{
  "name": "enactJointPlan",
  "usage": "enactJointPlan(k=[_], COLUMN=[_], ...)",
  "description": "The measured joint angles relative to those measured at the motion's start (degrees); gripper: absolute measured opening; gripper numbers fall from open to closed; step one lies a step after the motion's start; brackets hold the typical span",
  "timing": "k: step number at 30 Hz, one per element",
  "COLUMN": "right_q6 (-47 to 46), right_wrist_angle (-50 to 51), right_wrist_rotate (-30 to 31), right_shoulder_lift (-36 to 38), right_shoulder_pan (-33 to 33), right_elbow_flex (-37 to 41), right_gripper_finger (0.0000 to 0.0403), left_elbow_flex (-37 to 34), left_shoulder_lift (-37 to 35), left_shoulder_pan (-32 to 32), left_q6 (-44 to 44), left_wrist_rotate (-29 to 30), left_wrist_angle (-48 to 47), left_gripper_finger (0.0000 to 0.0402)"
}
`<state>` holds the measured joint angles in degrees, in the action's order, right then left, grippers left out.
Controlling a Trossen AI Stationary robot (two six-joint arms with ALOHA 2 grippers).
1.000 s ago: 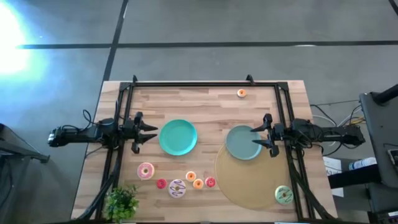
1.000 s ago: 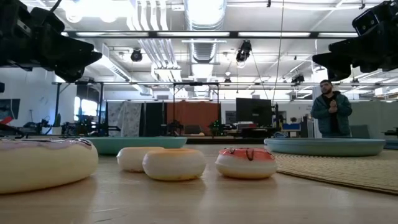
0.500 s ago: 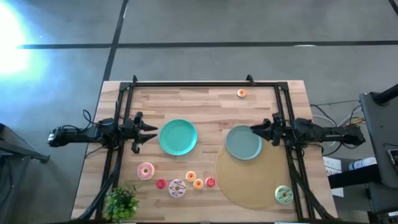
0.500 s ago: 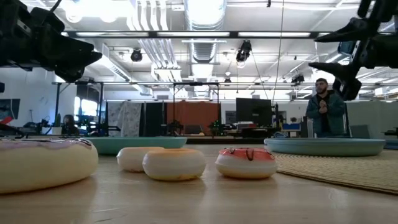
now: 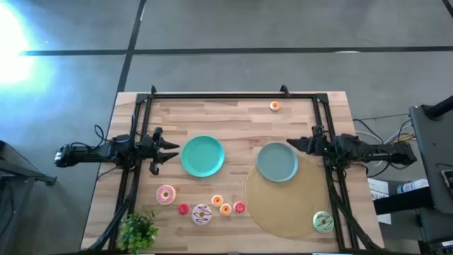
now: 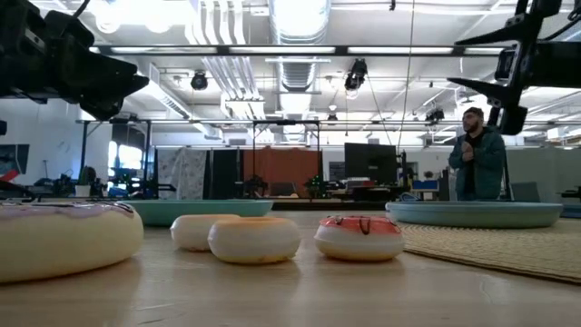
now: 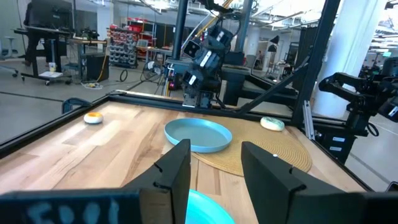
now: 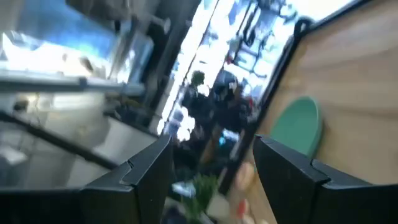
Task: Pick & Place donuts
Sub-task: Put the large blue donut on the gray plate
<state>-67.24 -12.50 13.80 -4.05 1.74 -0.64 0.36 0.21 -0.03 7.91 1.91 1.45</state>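
Note:
In the high view the donuts lie near the table's front edge: pink (image 5: 165, 194), white with purple streaks (image 5: 202, 214), and several tiny red and orange ones (image 5: 226, 208). The green donut (image 5: 323, 222) rests on a round woven mat (image 5: 283, 205). One orange donut (image 5: 274, 106) lies near the far edge. My left gripper (image 5: 174, 151) (image 7: 214, 155) hangs open, left of the teal plate (image 5: 202, 156). My right gripper (image 5: 290, 144) (image 8: 212, 146) is open and rolled onto its side, above the far right rim of the grey-blue plate (image 5: 277, 162). Neither touches anything.
A leafy plant (image 5: 138, 230) stands at the near left corner. A black frame (image 5: 226, 94) runs along the far edge and both sides. In the low view a person (image 6: 472, 163) stands in the room behind the table. Bare wood lies between the plates and the far edge.
My right gripper has rolled about a quarter turn, so its fingers now stand one above the other, and it has risen slightly and shifted a little toward the table's far edge. The left arm, donuts and plates have stayed put.

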Motion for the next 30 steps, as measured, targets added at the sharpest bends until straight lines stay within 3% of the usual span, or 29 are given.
enactJointPlan(k=[2, 4, 7, 9, 12, 15, 18, 22, 25, 30], right_q6=[0.5, 0.1, -4.0, -8.9, -10.7, -5.0, 3.7, 13.7, 19.4, 28.3], right_wrist_angle=[-3.1, -10.7, -19.1, -17.9, -5.7, 15.5, 37.1, 58.8, 64.7, 65.4], right_wrist_rotate=[2.3, 0.1, -11.4, -18.6, -25.9, -28.8, -28.3, -22.0, -22.3, -31.6], right_shoulder_lift=[-1.3, -3.4, -8.2, -12.1, -18.9, -26.5, -35.1, -46.4, -54.0, -65.8], right_shoulder_pan=[0.4, 0.7, 0.9, 1.3, 3.7, 7.8, 13.1, 20.3, 24.8, 33.4], right_elbow_flex=[0.0, 0.0, -0.2, -0.8, -5.2, -13.5, -23.5, -35.1, -40.1, -42.7], right_gripper_finger=[0.0214, 0.0214, 0.0214, 0.0214, 0.0214, 0.0214, 0.0214, 0.0214, 0.0214, 0.0215], left_elbow_flex=[0.0, 0.0, 0.0, 0.0, 0.0, 0.0, 0.0, 0.0, 0.0, 0.0], left_shoulder_lift=[0.0, 0.1, 0.1, 0.1, 0.1, 0.1, 0.1, 0.1, 0.2, 0.2], left_shoulder_pan=[0.0, 0.0, 0.0, 0.0, 0.0, 0.0, 0.0, 0.0, 0.0, 0.0], left_q6=[0.0, 0.0, 0.0, 0.0, 0.0, 0.0, 0.0, 0.0, 0.0, 0.0], left_wrist_rotate=[0.0, 0.0, 0.0, 0.0, 0.0, 0.0, 0.0, 0.0, 0.0, 0.0], left_wrist_angle=[0.0, 0.0, 0.0, 0.0, 0.0, 0.0, 0.0, 0.0, 0.0, 0.0], left_gripper_finger=[0.0117, 0.0117, 0.0117, 0.0117, 0.0117, 0.0117, 0.0117, 0.0117, 0.0117, 0.0117])
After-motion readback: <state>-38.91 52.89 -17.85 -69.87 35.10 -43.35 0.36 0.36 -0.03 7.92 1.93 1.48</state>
